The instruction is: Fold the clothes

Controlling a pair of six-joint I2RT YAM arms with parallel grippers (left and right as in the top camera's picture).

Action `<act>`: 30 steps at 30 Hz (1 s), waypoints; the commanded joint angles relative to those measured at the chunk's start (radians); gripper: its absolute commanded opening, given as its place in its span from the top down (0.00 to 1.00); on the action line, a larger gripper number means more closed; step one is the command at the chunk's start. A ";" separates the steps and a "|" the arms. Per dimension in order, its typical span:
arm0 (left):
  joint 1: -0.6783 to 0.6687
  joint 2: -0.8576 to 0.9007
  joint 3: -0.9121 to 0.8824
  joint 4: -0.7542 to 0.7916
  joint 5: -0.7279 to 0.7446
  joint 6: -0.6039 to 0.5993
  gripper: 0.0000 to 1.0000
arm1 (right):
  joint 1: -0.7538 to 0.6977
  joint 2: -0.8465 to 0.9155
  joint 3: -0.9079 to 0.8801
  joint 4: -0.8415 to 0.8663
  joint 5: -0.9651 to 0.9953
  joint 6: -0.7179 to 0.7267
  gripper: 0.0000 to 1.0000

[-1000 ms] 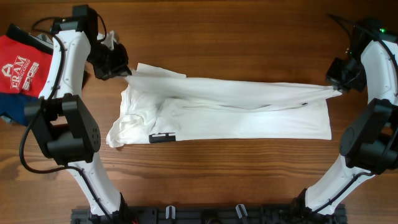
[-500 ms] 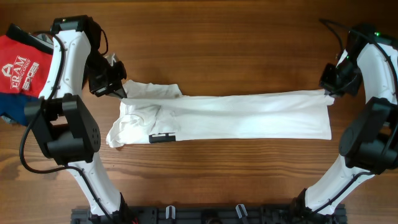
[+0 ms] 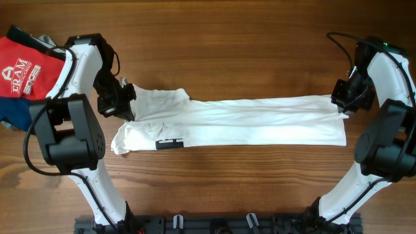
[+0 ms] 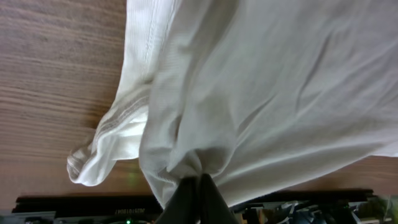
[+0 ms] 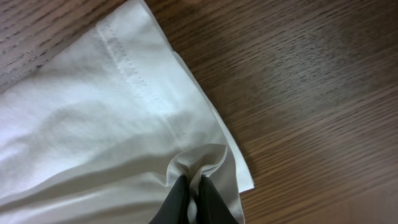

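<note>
Bright, even light; soft shadows, sharp focus.

White shirt [image 3: 260, 120] with a small black patch [image 3: 170, 143]; surface [image 3: 227, 45] brown with streaked wood grain; red garment [image 3: 23, 75] with white lettering; dark blue garment [image 3: 12, 116], plain.

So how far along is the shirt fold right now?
Done: the shirt lies as one long narrow band across the table. In hand: the left fingers pinch its bunched end, the right fingers its hem corner. Left: squaring the rumpled end and folding the band crosswise.
</note>
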 commanded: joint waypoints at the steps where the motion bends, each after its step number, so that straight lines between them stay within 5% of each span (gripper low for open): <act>1: -0.004 -0.016 -0.027 0.006 -0.018 0.008 0.94 | 0.003 -0.025 -0.008 -0.010 0.051 0.010 0.93; 11: -0.004 -0.016 -0.039 0.005 -0.030 0.008 0.92 | 0.003 -0.025 -0.080 0.003 0.063 0.004 0.90; 14: -0.004 -0.016 -0.039 0.005 -0.033 0.008 0.92 | 0.002 -0.025 -0.086 -0.006 0.119 0.008 0.72; 19: -0.004 -0.016 -0.039 0.005 -0.033 0.008 0.93 | -0.002 -0.025 -0.087 -0.005 0.154 0.039 0.71; 24: -0.005 -0.080 -0.029 0.066 0.055 0.078 0.96 | -0.001 -0.025 -0.087 0.032 -0.051 -0.064 0.72; 28: -0.007 -0.237 -0.023 0.185 0.060 0.079 0.91 | -0.001 -0.025 -0.087 0.066 -0.254 -0.167 0.70; 30: -0.012 -0.265 -0.024 0.233 0.060 0.067 0.75 | 0.002 -0.025 -0.087 0.069 -0.254 -0.166 0.70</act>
